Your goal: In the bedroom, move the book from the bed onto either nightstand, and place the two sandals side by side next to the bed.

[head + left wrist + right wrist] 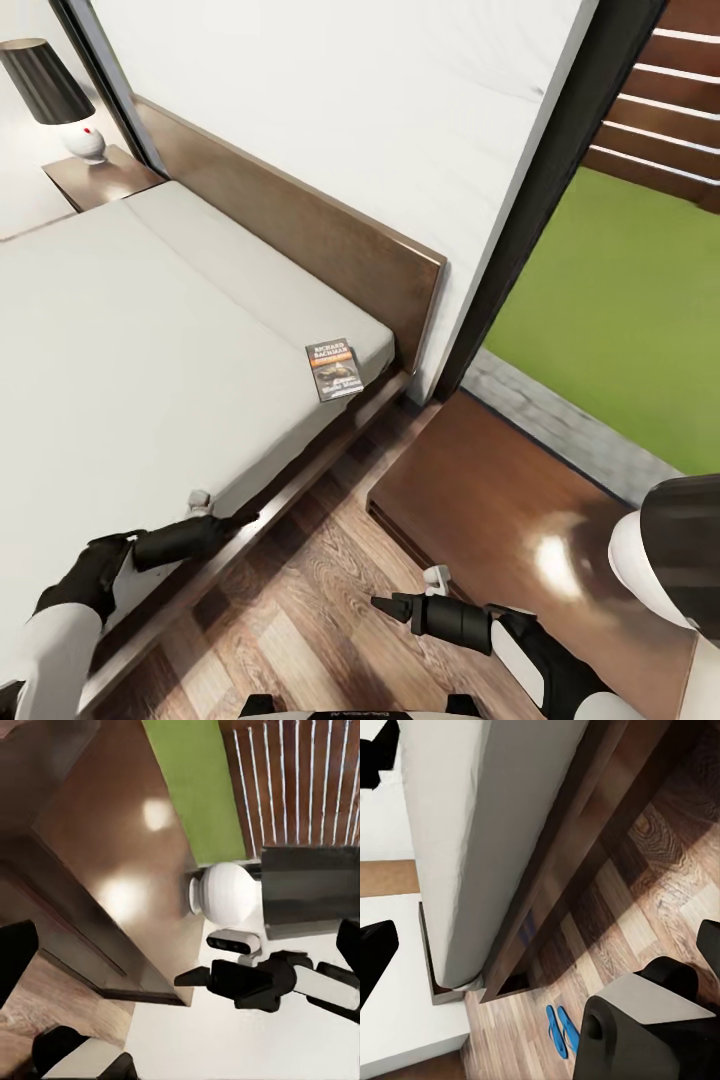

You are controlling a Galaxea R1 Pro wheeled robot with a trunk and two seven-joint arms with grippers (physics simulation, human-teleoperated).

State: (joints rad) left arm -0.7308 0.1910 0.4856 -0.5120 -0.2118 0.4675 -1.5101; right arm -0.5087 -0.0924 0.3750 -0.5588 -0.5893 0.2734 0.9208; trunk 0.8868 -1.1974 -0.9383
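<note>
The book (333, 368), dark with white lettering and an orange band, lies flat on the pale mattress of the bed (120, 350), at the corner near the headboard. A glossy brown nightstand (490, 500) stands just beside that corner. My left gripper (248, 519) hovers open over the bed frame's side rail, well short of the book. My right gripper (380, 603) is open and empty above the floor by the nightstand's front, and also shows as my right gripper (187, 978). Two blue sandals (562, 1031) lie side by side on the floor beyond the bed's corner.
A second nightstand (100, 178) at the bed's far side carries a black-shaded lamp (55, 95). Another lamp (665, 560) with a white base (225, 892) occupies the near nightstand's right part. Wood-plank floor (330, 610) runs between bed and nightstand; a dark window frame (550, 190) rises behind.
</note>
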